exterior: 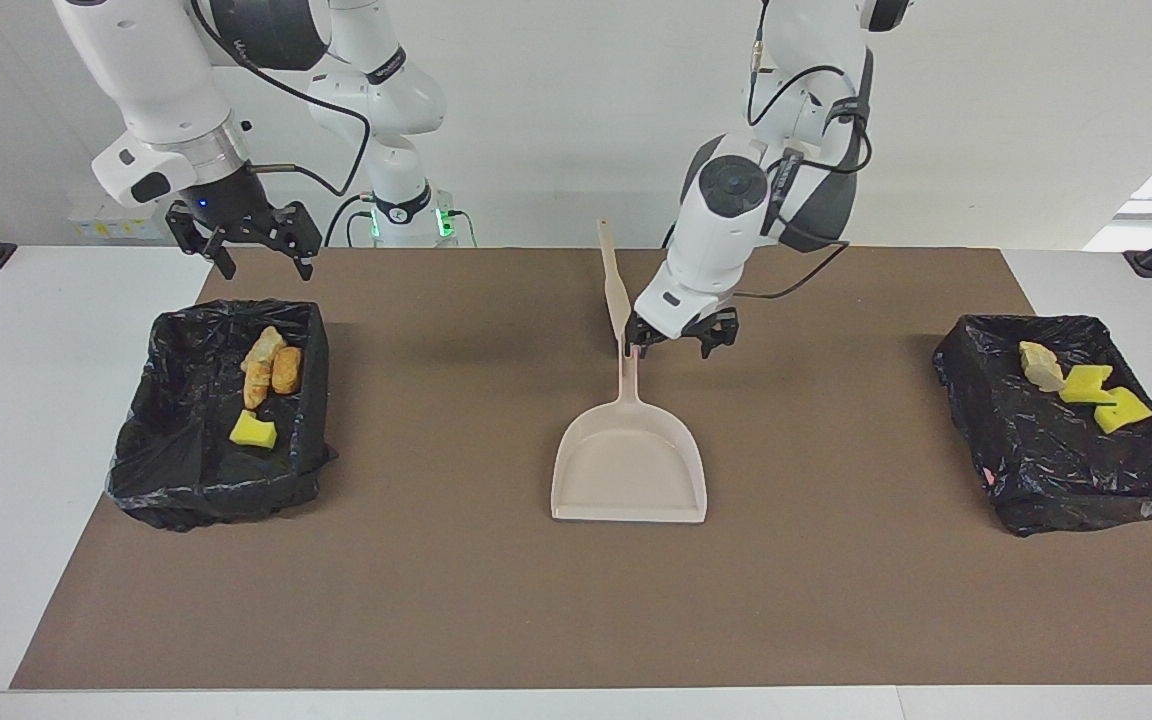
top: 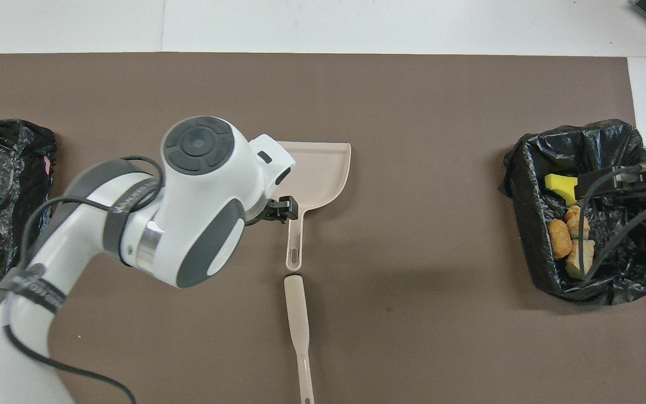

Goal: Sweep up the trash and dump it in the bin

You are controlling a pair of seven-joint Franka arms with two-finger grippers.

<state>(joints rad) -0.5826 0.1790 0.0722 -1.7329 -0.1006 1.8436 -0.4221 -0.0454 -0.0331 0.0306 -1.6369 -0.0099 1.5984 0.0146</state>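
Trash (exterior: 271, 375) lies in both lined bins (exterior: 176, 480), none on the mat. My left gripper (exterior: 681, 338) sits spread over the dustpan (exterior: 629, 460) handle, holding nothing; right gripper (exterior: 244, 238) waits spread above its bin. I should move on to the left bin.

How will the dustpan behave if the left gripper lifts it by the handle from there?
The dustpan looks like thin moulded plastic, so probably light and stiff. The left gripper is at the narrow handle, with the wide tray well past it, so the tray end will likely droop unless clamped firmly. It lies flat on the mat, empty, so nothing should spill.
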